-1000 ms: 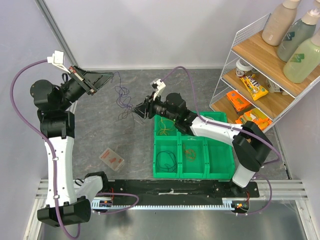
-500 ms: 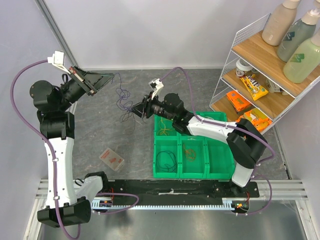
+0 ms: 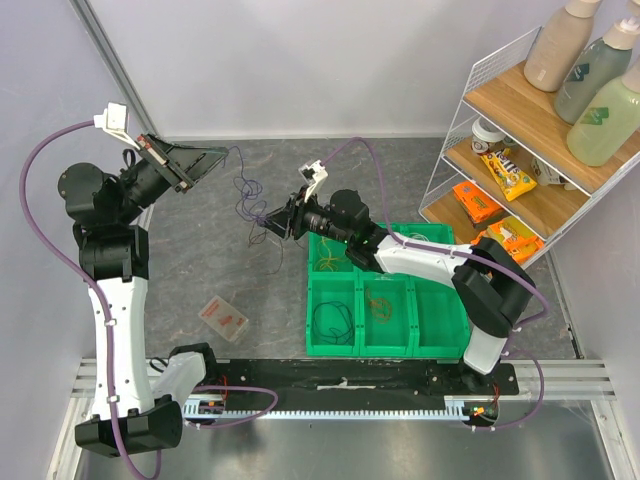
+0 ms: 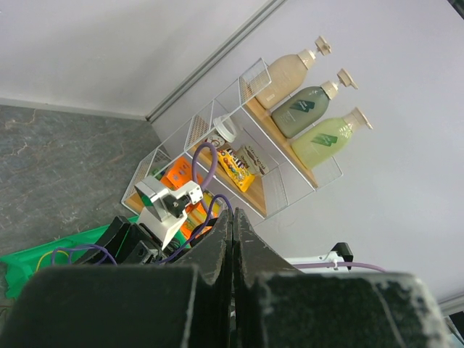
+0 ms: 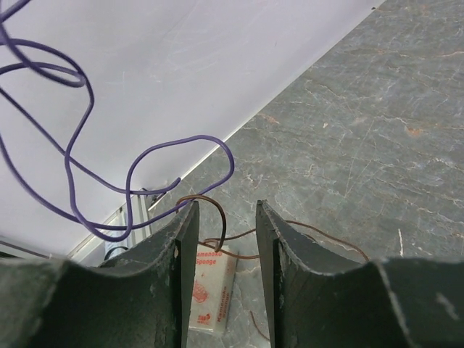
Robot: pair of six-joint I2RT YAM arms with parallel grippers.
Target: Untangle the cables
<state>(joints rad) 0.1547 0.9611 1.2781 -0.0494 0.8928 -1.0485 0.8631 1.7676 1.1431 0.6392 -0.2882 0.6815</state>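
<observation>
Left gripper [image 3: 224, 153]: closed, fingers pressed together, clamping the purple cable [image 5: 181, 138] above the table [image 3: 200, 260]. The purple cable hangs in loose loops toward 5 o'clock from this gripper. Right gripper [image 3: 264, 221]: open, with a brown cable [image 5: 222, 221] running between its 2 fingers [image 5: 177, 275]. Both cables are at 11 o'clock from the green tray [image 3: 309, 300]. Tray compartments hold a yellow cable [image 3: 328, 262], an orange cable [image 3: 380, 303] and a dark cable [image 3: 331, 320].

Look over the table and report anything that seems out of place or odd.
A purple cable dangles in mid-air from the shut left gripper, apparently hooked on a brown cable inside the open right gripper. The other cables lie sorted in the green bin.
</observation>
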